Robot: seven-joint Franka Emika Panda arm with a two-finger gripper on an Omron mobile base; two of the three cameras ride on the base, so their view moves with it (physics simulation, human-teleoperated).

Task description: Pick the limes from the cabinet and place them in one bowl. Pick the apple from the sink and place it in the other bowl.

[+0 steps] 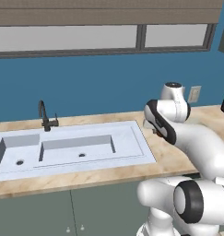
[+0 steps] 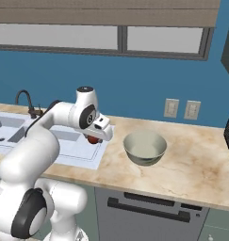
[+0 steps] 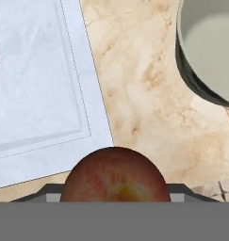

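While the claw point(image 2: 93, 139) grips one red apple point(image 3: 115, 175) above the sink's point(image 1: 72, 148) right rim, one grey bowl point(image 2: 144, 148) sits near on the marbled worktop point(image 2: 191, 164), beside two basins.

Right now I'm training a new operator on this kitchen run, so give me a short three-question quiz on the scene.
1. True or false: the gripper holds the apple.
2. The grey bowl is: A) holding limes B) empty C) tipped over.
3. In the right base view, the apple hangs over the sink's ____ edge.

Key: 1 true. 2 B. 3 right.
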